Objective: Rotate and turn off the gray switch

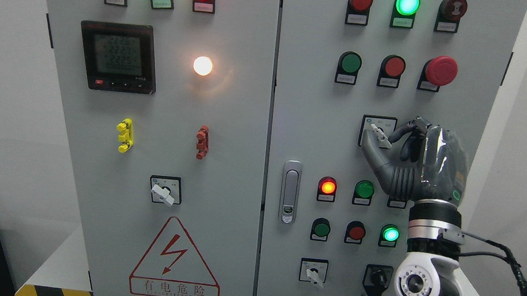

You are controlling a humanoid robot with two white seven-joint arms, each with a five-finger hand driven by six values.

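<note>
A gray rotary switch (381, 135) sits on a square plate on the right cabinet door, its white lever tilted down to the right. My right hand (387, 139) rises from the lower right, its thumb and forefinger pinched around that lever; the other fingers curl behind it. Part of the plate is hidden by the hand. The left arm does not show.
Similar switches sit at the lower left door (165, 190) and lower right door (313, 271), beside a black knob (377, 277). Lit lamps and push buttons surround the hand, with a red mushroom button (440, 70) above it. A door handle (290, 191) lies left.
</note>
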